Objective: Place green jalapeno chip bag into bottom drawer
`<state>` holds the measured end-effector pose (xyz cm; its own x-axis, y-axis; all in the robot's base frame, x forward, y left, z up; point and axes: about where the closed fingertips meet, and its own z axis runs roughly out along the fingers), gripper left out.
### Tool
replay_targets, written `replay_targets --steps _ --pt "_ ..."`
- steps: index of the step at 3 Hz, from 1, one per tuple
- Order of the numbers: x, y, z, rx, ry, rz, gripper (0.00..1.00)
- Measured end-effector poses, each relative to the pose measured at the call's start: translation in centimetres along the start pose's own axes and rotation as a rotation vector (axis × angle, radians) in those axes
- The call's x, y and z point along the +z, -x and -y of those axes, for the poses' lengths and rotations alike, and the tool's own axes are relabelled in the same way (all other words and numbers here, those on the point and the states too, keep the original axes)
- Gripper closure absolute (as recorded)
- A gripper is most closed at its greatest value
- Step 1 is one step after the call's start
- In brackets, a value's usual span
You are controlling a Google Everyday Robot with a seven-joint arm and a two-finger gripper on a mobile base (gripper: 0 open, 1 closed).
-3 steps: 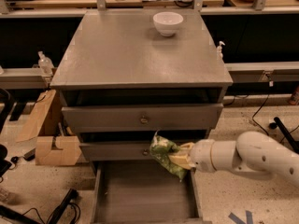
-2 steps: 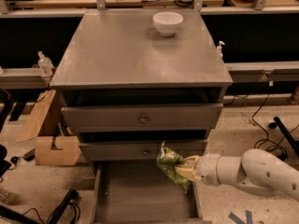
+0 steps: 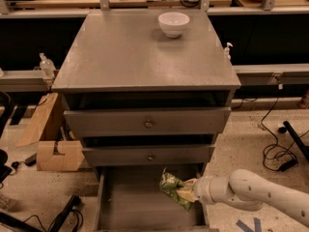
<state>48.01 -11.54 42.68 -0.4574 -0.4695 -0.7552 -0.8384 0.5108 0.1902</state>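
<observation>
white two-finger gripper (image 3: 190,191), on a pale rounded arm (image 3: 253,193), reaches in from the right, below the front right corner of the flat grey metal tabletop (image 3: 140,57). it is clamped on the right end of the small wrinkly green jalapeno chip bag (image 3: 172,187). the bag hangs over the right half of the pulled-out bottom drawer (image 3: 128,202), a deep plain grey tray; i cannot tell whether it touches the floor of the tray. above are two grey knobbed drawers (image 3: 145,123). a round white bowl (image 3: 174,23) stands near the tabletop's back edge, right of centre.
</observation>
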Motion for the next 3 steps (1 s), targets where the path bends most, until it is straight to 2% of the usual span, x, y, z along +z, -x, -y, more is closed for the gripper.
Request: replay_targets --steps 1,3 --pt "4.7 -3.9 0.8 0.020 0.046 -0.085 1.00" --pt "7.5 -6.2 1.4 0.032 0.079 -0.139 1.00"
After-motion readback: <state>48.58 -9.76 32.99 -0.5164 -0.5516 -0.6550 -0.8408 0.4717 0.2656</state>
